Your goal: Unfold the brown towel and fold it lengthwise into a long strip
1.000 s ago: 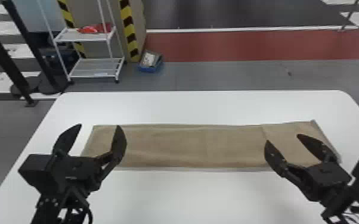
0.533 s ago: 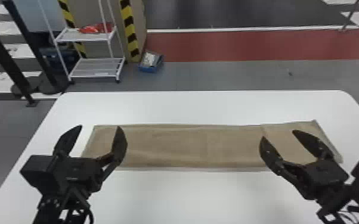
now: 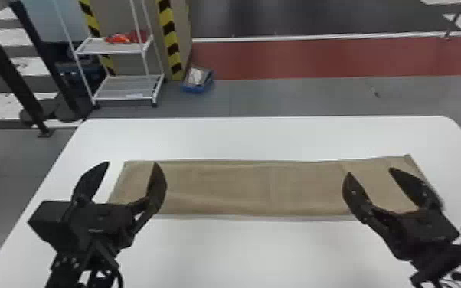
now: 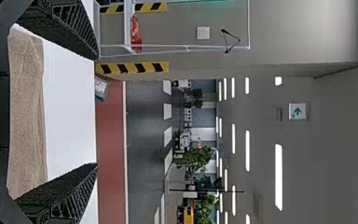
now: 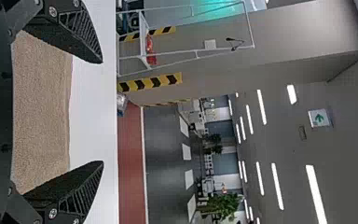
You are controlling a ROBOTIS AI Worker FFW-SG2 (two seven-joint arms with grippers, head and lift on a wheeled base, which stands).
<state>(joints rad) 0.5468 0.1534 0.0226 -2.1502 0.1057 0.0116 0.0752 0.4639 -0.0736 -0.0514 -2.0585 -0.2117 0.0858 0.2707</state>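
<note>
Across the white worktop (image 3: 241,252), the brown towel (image 3: 233,187) is stretching left to right, its left end lying nearest the left fingers (image 3: 157,185) and its right end nearest the right fingers (image 3: 355,193) (both pairs gaping wide, holding nothing).

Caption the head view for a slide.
Brown towel laid out as a long strip across a white table, with the open fingers of both grippers over its ends.
</note>
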